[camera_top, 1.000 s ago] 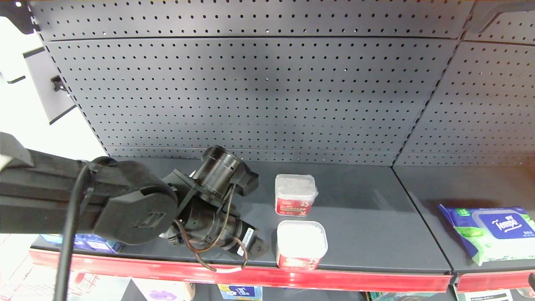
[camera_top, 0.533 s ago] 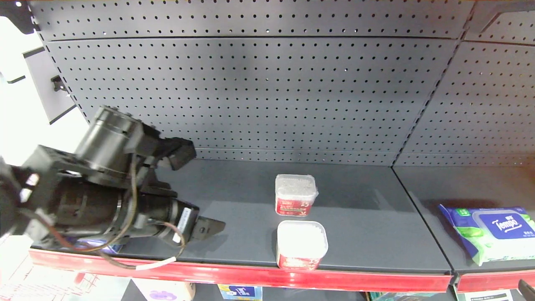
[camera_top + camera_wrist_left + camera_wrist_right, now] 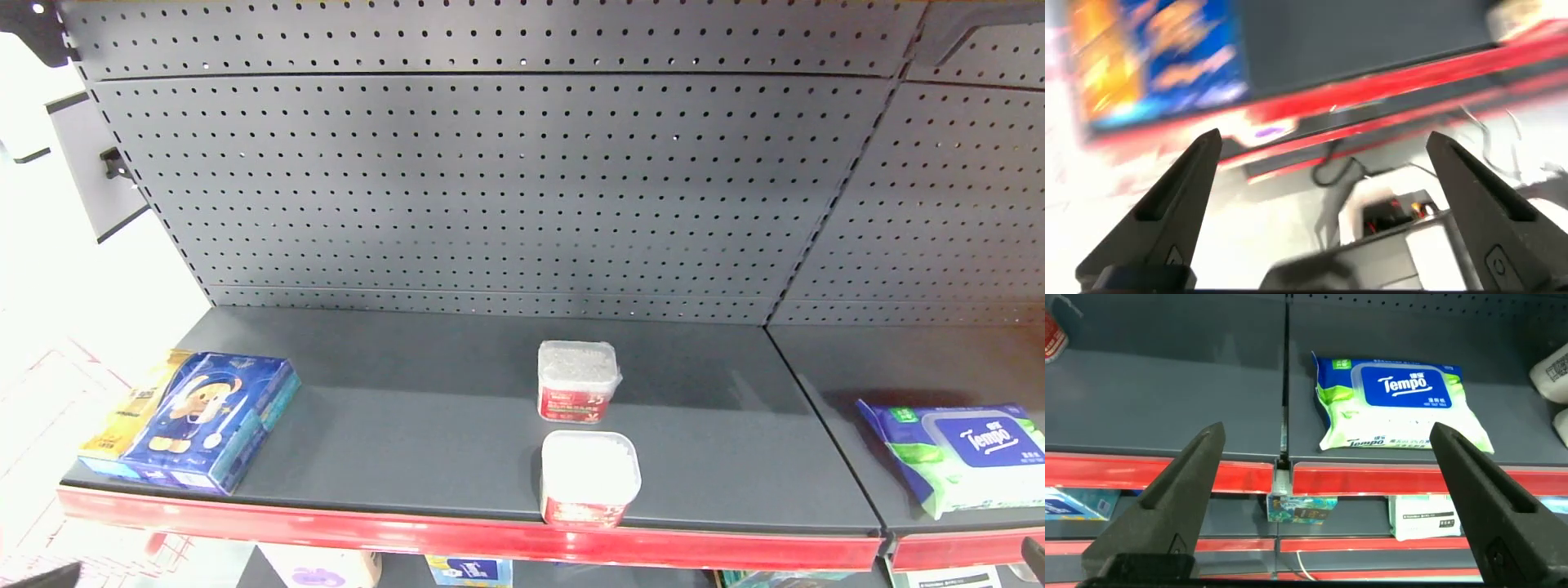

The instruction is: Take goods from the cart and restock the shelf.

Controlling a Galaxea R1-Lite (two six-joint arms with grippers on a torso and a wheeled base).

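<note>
Head view is showing a blue box (image 3: 204,420) lying at 8 o'clock on the shelf (image 3: 424,408), two tubs (image 3: 575,380) standing near 6 o'clock, one behind the other, and a wipes pack (image 3: 963,453) lying at 4 o'clock. The left pincer (image 3: 1324,137) is hanging spread wide before the shelf's front, near a blur that is probably the blue box. The right pincer (image 3: 1327,429) is gaping, released, facing the wipes pack.

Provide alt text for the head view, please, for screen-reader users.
A dark shelf with a pegboard back holds a blue box at front left, a rear tub behind a front tub mid-shelf, and a wipes pack at right.
</note>
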